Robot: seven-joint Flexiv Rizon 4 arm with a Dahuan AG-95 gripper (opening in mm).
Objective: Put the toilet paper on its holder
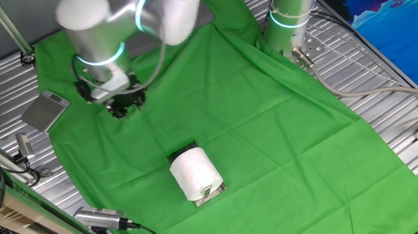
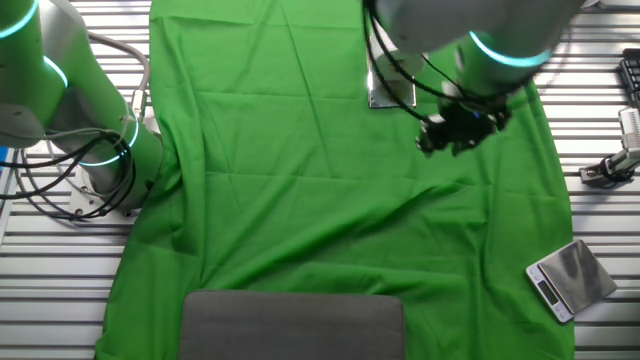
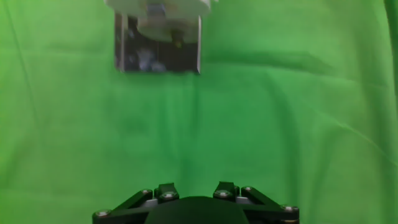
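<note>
- One fixed view: the toilet paper (image 1: 194, 173) sits on the holder (image 1: 210, 196) on the green cloth (image 1: 271, 126); the gripper (image 1: 125, 104) hangs well apart at its 10 o'clock, holding nothing.
- The other fixed view: gripper (image 2: 462, 133) at 4 o'clock from the holder (image 2: 390, 92).
- Hand view: roll (image 3: 158, 15) at 12 o'clock; finger spread, I cannot tell.

From where I stand, nothing carries readable writing: no labels, brands, numbers or signs show anywhere in these views.
</note>
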